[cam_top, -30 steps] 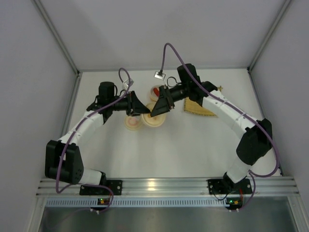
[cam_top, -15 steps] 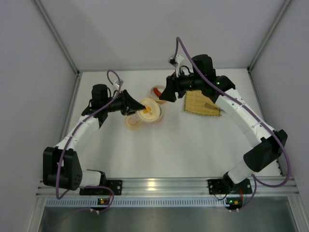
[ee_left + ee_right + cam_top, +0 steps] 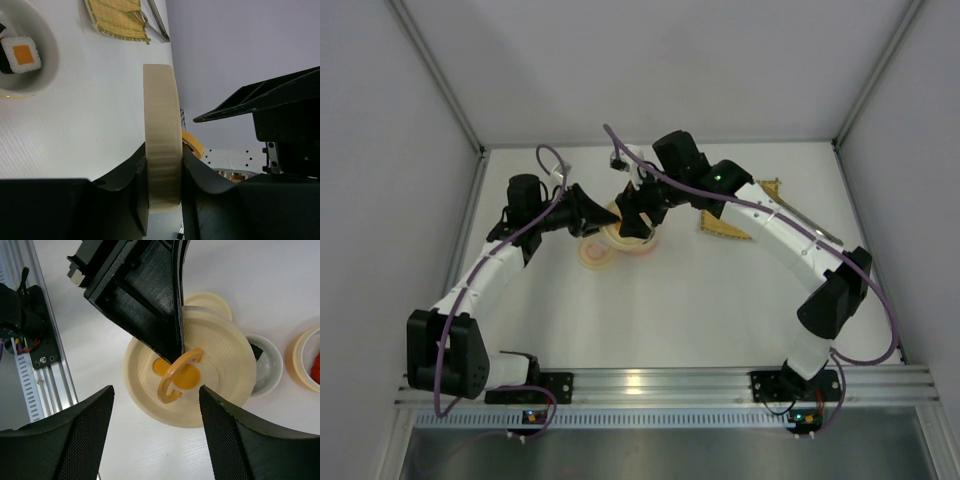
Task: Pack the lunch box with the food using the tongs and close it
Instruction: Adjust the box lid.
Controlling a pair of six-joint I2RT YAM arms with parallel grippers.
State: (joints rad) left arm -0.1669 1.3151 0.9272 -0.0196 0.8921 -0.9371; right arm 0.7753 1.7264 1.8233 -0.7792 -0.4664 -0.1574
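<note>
so the left hand (image 3: 162, 162) is clamped on the rim of the cream round lid with an orange ring handle (image 3: 220, 355). right hand (image 3: 156, 400) hovers over it, spread wide, holding nothing. slim silver metal tongs (image 3: 159, 22) lie on the white surface (image 3: 100, 100), just at 3 o'clock of the tan bamboo mat (image 3: 120, 20). one black-wrapped sushi roll (image 3: 21, 54) sits in a small white bowl (image 3: 47, 47).

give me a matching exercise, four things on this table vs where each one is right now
Things
1. cream round lid with an orange ring handle
2. black-wrapped sushi roll with an orange centre
3. slim silver metal tongs
4. red toy sausage

Places
A. along the edge of the tan bamboo mat
B. in a cream-rimmed cup
C. rim clamped in the left gripper
D. in a white bowl

Pairs: 1-C, 2-D, 3-A, 4-B
</note>
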